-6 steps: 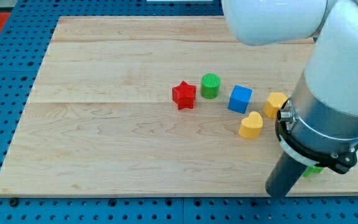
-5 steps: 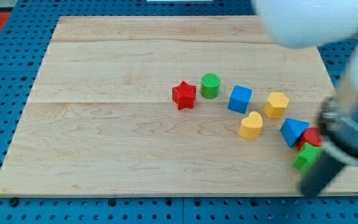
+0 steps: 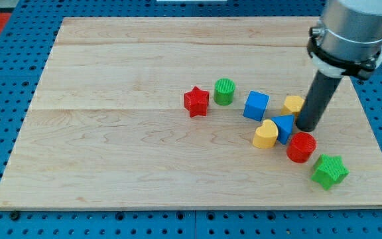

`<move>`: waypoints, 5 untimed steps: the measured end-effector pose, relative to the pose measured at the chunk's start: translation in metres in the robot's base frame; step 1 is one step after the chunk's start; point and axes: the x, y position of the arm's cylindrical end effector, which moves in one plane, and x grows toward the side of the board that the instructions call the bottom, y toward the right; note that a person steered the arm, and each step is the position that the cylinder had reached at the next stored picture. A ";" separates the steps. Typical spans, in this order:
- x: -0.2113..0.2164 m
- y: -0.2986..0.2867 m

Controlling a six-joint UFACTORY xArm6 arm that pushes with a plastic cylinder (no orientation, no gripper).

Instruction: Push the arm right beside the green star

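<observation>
Green star: the green star (image 3: 329,170) lay flat on the wooden surface (image 3: 125,146), five ridged points showing, toward the surface's 4 o'clock corner.
Neighbours: a red cylinder (image 3: 301,147) stood just beside the star at its 10 o'clock, a narrow gap between them.
My tip: my tip (image 3: 306,127) rested at the red cylinder's 12 o'clock, close above it, and apart from the green star, at the star's 11 o'clock.
Jaws: none were fitted; the arm ended in a plain dark rod that grasped nothing.
Touching: the tip sat against a blue block (image 3: 284,127) at its 9 o'clock; its shape was partly hidden.
Cluster: a yellow heart (image 3: 266,135) touched the blue block; a yellow block (image 3: 294,103) sat half behind the rod.
Row: a blue cube (image 3: 256,105), green cylinder (image 3: 224,91) and red star (image 3: 196,101) ran toward 9 o'clock.
</observation>
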 end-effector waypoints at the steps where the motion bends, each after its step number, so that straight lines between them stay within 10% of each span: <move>1: -0.002 0.068; 5: 0.052 -0.051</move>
